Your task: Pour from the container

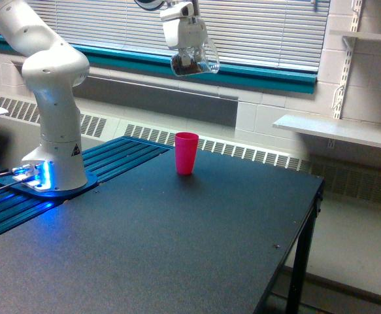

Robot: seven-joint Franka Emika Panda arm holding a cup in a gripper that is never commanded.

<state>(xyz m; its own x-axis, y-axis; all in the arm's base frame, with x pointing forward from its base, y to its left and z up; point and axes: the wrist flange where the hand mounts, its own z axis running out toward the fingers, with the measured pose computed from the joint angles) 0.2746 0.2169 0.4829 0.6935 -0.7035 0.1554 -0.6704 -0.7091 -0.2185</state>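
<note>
The white robot arm stands on its base at the exterior view's left, on a blue slatted surface beside a dark table. High above the table, the gripper holds a small clear container, closed around it. The container is tilted, with dark material visible inside at its lower left part. A pink cup stands upright on the table, well below the container and apart from it. Behind are window blinds and a blue-green sill.
</note>
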